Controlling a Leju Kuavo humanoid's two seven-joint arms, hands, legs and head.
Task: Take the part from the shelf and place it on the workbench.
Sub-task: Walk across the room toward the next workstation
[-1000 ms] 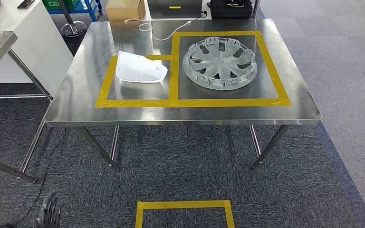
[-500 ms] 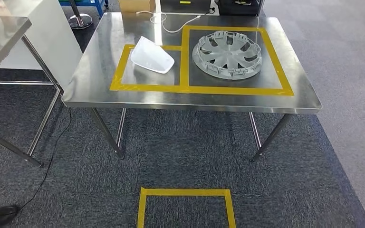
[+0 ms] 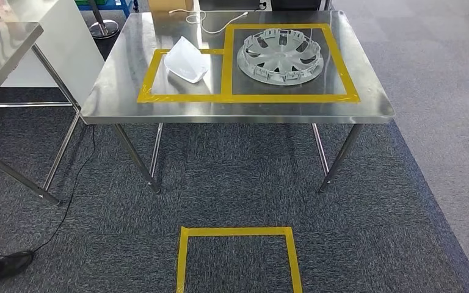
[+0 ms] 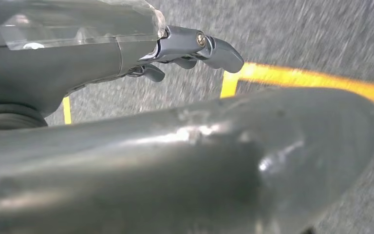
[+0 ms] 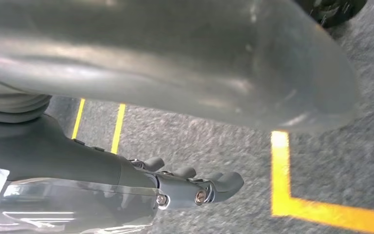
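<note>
On the steel workbench (image 3: pixel 238 110) ahead of me, a white plastic part (image 3: pixel 186 60) lies inside the smaller yellow-taped box. A grey wheel cover (image 3: pixel 279 56) fills the larger taped box beside it. My left hand (image 4: pixel 190 44) hangs over the grey carpet with its fingers nearly straight and nothing in it. My right hand (image 5: pixel 195 187) also hangs above the carpet, fingers loosely extended and holding nothing. Both hands are well away from the workbench.
A yellow tape square (image 3: pixel 238 232) marks the carpet in front of the bench. A second steel table (image 3: pixel 0 55) stands at the left, with a white cabinet (image 3: pixel 67 43) behind it. A white cable (image 3: pixel 210 18) lies at the bench's far edge. A dark shoe (image 3: pixel 3 265) shows at bottom left.
The whole picture has shifted: my view has pulled back and turned, so the workbench sits higher and farther. The white part on it has turned.
</note>
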